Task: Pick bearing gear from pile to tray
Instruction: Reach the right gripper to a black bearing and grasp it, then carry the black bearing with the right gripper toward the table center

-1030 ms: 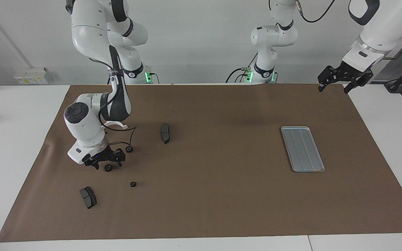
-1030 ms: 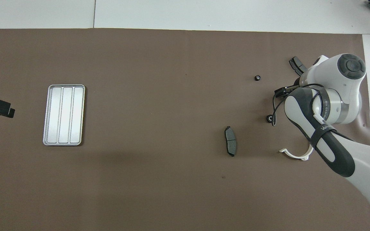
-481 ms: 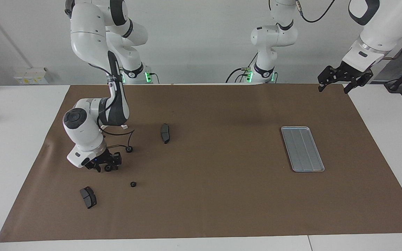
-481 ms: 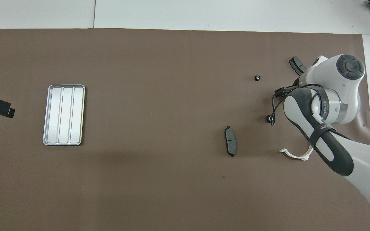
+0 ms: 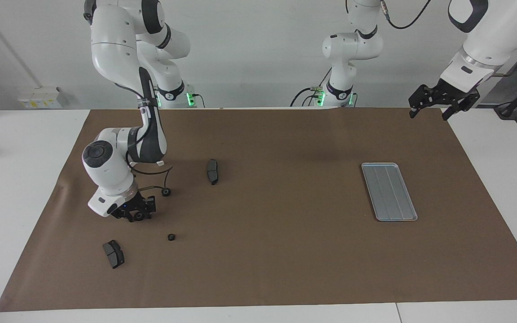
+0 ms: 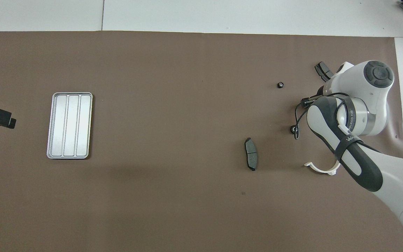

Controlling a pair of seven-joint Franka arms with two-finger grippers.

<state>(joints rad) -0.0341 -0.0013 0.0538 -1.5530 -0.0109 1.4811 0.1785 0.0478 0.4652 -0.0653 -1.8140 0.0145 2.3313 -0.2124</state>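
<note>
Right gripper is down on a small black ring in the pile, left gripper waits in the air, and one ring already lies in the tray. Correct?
Not quite: the tray holds nothing, as the overhead view shows. The rest stands: the right gripper is down on a small black ring and the left gripper waits in the air.

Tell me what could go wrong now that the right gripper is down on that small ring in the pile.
The right gripper is closing on a small black ring, a tiny part for those fingers; it might slip out in the air.

The tray lies toward the left arm's end of the table, a long carry or a handover.

Another ring sits beside the right arm's dangling cable, which might drag it on lift-off.

The left gripper waits over the mat's corner.
</note>
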